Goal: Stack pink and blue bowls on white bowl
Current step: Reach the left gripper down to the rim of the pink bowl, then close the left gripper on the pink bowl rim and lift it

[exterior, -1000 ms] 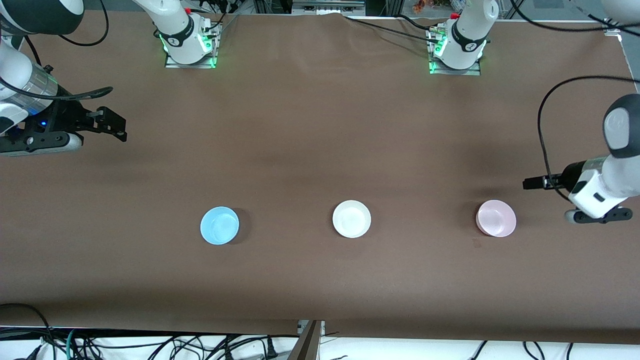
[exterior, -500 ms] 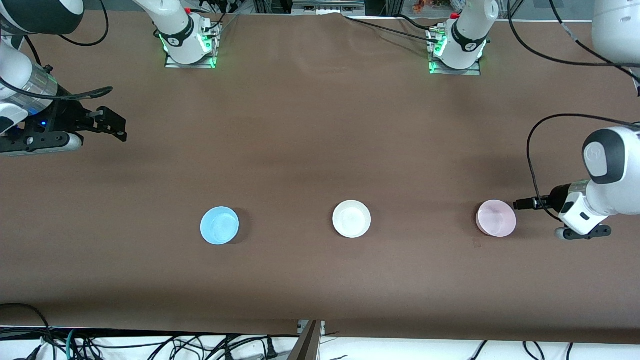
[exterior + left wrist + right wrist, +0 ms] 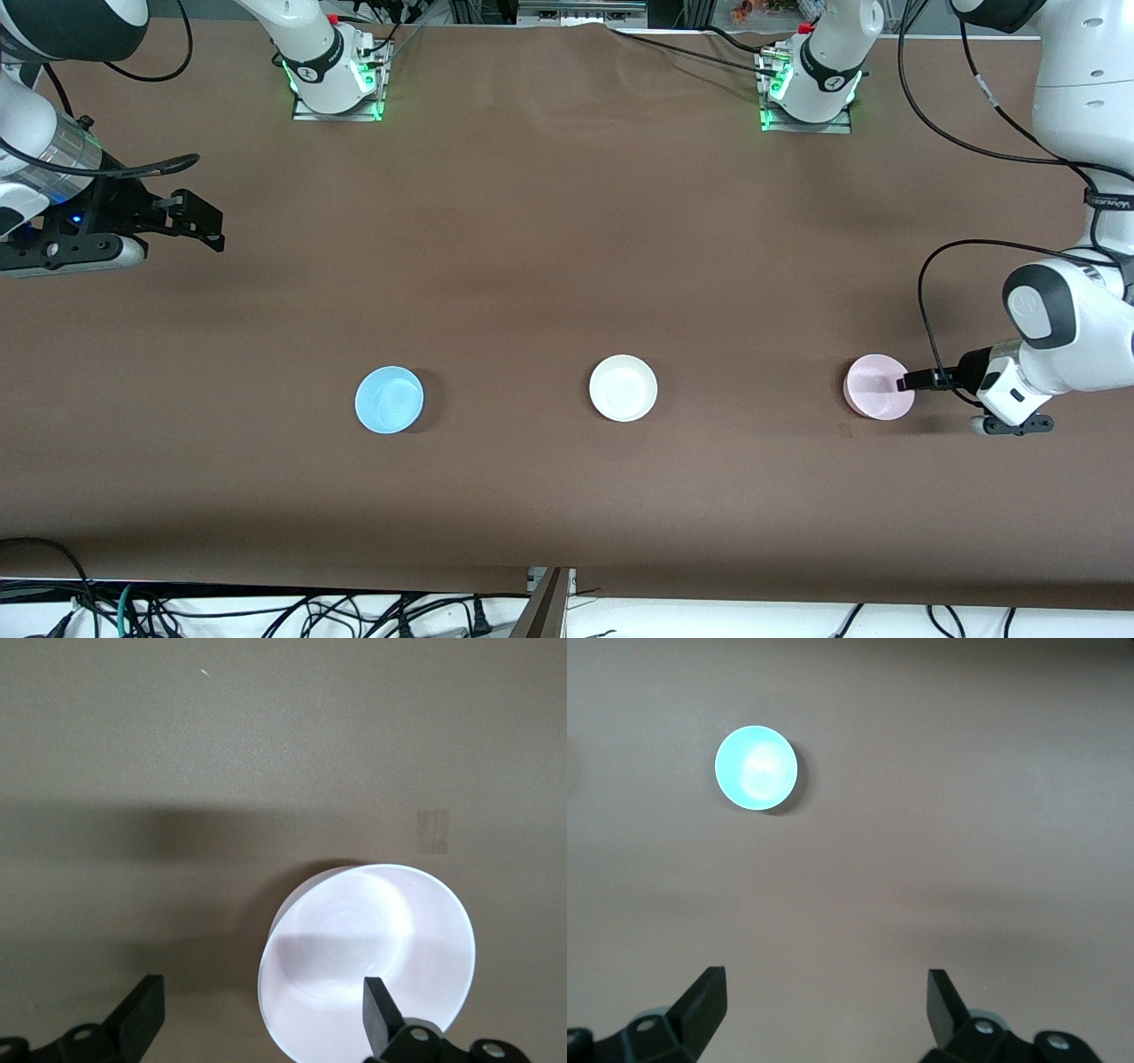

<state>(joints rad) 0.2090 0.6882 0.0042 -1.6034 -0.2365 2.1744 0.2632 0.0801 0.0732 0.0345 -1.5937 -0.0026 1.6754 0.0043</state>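
Front view is showing us the brown desk [image 3: 549, 230] carrying three bowls in one row, well apart from each other. We are working as two arms, and the left arm is the one moving: over the last second it has been swinging down from above its end of the desk until the left hand [image 3: 905, 384] is sitting low at the rim of the pink bowl [image 3: 873, 386]. Its fingers are standing wide open and holding nothing; in the left wrist view one finger [image 3: 383, 1017] is hanging over the inside of the pink bowl [image 3: 368, 957] while the other is hanging over bare desk outside it, so the rim is lying between them. We are judging this to be the approach to the first pick, with closing on the rim as the next move.

Our right arm is waiting, with the right hand [image 3: 205, 222] hovering open and empty over the right arm's end of the desk. The white bowl [image 3: 623, 387] is sitting in the middle of the row, and the blue bowl [image 3: 389, 400] is lying untouched toward the right arm's end. Nothing is stacked yet.
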